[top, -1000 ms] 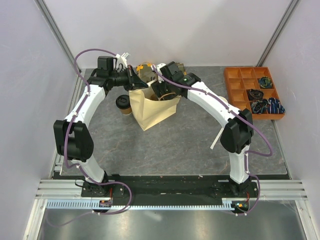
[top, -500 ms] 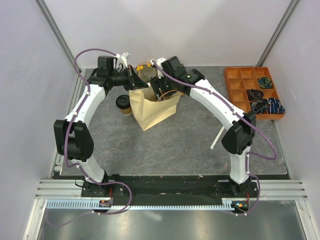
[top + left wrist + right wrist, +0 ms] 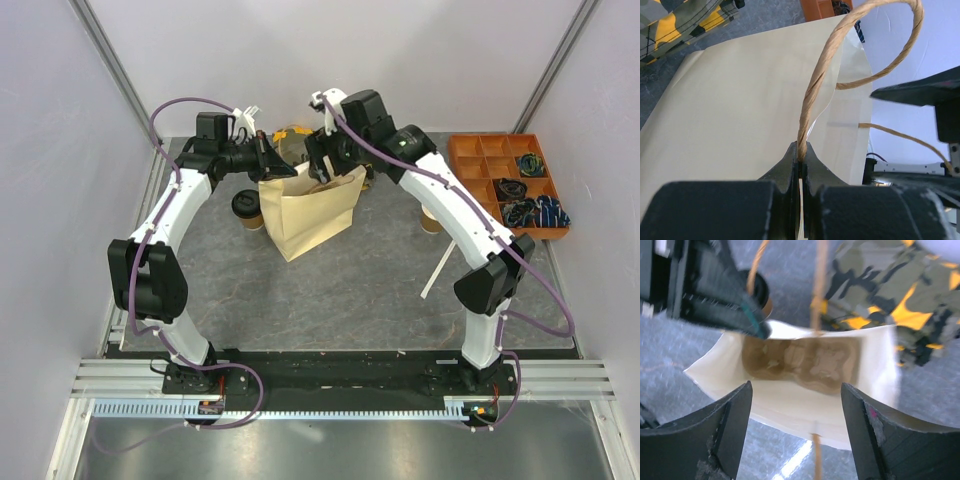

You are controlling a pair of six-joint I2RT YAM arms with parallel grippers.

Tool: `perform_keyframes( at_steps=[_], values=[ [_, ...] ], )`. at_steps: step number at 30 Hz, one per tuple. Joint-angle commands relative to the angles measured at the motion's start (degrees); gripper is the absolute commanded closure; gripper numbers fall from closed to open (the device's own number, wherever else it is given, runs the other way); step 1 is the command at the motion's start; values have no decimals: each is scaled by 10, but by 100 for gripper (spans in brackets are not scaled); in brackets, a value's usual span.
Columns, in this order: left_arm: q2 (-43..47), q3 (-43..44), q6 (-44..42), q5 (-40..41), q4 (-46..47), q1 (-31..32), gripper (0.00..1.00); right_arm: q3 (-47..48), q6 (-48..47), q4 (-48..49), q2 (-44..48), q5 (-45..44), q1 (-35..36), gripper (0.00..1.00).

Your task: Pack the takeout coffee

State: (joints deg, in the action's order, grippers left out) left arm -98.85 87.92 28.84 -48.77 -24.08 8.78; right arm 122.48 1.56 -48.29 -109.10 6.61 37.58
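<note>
The takeout coffee [image 3: 246,208], a tan cup with a black lid, stands on the table just left of the paper bag [image 3: 312,218]; its lid [image 3: 759,287] also shows in the right wrist view. My left gripper [image 3: 268,160] is shut on the bag's twisted paper handle [image 3: 812,95] and holds the mouth open. Above the mouth my right gripper [image 3: 797,407] hangs open with nothing between its fingers. A pulp cup carrier [image 3: 805,362] lies at the bottom of the bag.
A camouflage cloth [image 3: 291,134] lies behind the bag. An orange compartment tray [image 3: 508,185] with small items sits at the right. Another tan cup [image 3: 432,219] stands partly behind the right arm. A white stick [image 3: 437,268] lies nearby.
My right gripper has lifted out of the bag's mouth and drawn back, its jaws spreading wider. The left gripper and the bag have stayed put.
</note>
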Motion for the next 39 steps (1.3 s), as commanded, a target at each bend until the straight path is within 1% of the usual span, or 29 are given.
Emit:
perform_keyframes(
  at_steps=[1,4,6,9,11,16,21,25,26,28,29,30,32,36,39],
  values=[
    [-12,14,-19,-5,-24,5,98,51,-4,2,28,-6,-44,23],
    [-12,15,-19,-11,-23,7,98,56,-10,-7,22,-35,-63,24],
    [-11,16,-21,-12,-24,7,98,56,-32,-12,16,-41,-71,24],
    [-8,14,-26,-13,-23,8,98,51,-48,-25,6,-27,-82,24],
    [-8,15,-27,-18,-24,10,98,44,-59,-28,1,-11,-86,27],
    [-5,14,-34,-24,-26,17,98,26,-71,-29,-10,-5,-92,32],
    [6,9,-44,-25,-29,26,98,-3,-78,-38,-3,14,-95,46],
    [12,3,-46,-31,-32,26,98,-42,-83,-47,7,13,-95,51],
    [12,1,-48,-31,-35,27,98,-47,-83,-46,9,12,-95,54],
    [18,-2,-50,-35,-40,27,98,-51,-83,-46,9,13,-95,64],
    [19,-5,-54,-35,-41,27,98,-51,-82,-47,9,13,-95,73],
    [22,-5,-56,-36,-43,27,98,-50,-82,-49,11,18,-95,88],
    [34,-6,-70,-34,-50,27,98,-52,-84,-59,22,28,-95,100],
    [55,-6,-105,-24,-71,28,97,-90,-77,-73,62,65,-95,100],
    [73,-6,-142,-23,-98,28,94,-118,-57,-82,95,103,-95,100]
  ],
)
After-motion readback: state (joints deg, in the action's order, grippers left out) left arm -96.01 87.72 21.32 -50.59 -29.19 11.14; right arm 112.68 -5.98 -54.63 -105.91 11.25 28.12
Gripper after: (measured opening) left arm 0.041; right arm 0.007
